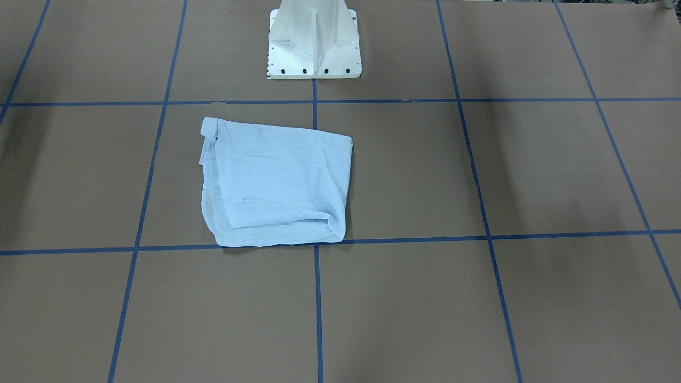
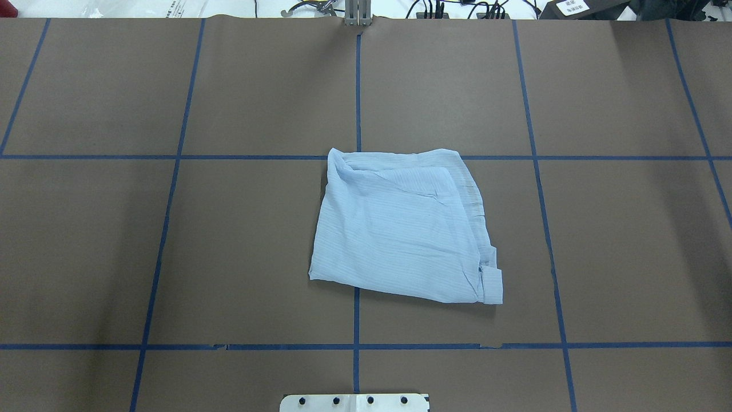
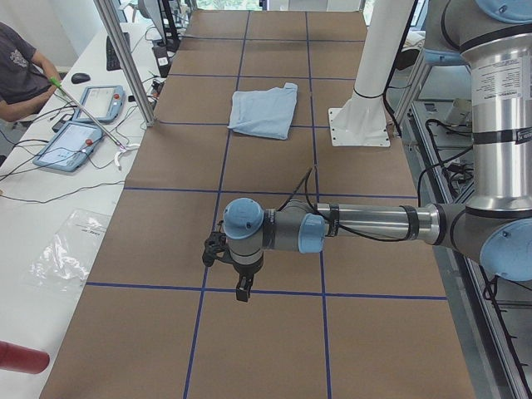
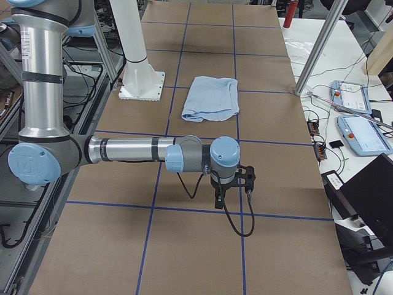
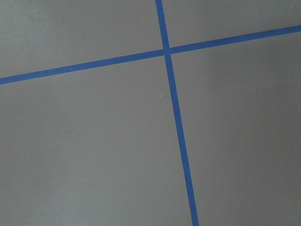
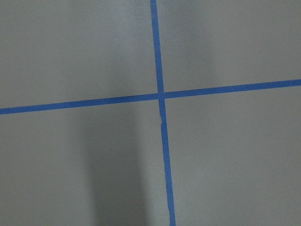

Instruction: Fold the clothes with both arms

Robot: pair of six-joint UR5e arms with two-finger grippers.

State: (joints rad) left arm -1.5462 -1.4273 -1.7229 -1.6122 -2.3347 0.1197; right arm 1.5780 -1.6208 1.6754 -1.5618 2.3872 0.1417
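Observation:
The clothes are one pale-blue striped shirt [image 2: 400, 229], folded into a rough square and lying flat on the brown table in front of the pedestal. It also shows in the front view [image 1: 276, 183] and in both side views [image 3: 262, 110] [image 4: 212, 98]. Both arms are far from it, off to the table's two ends. The left gripper [image 3: 240, 288] hangs over a tape crossing, well short of the shirt. The right gripper [image 4: 220, 200] hangs over bare table at the other end. I cannot tell whether either is open or shut. Both wrist views show only table and tape.
The white pedestal base [image 1: 314, 42] stands just behind the shirt. Blue tape lines [image 2: 357, 86] split the brown table into squares. A side bench holds teach pendants [image 3: 79, 141] and a seated person [image 3: 17, 71]. Metal posts [image 4: 316, 52] stand at the table's edge.

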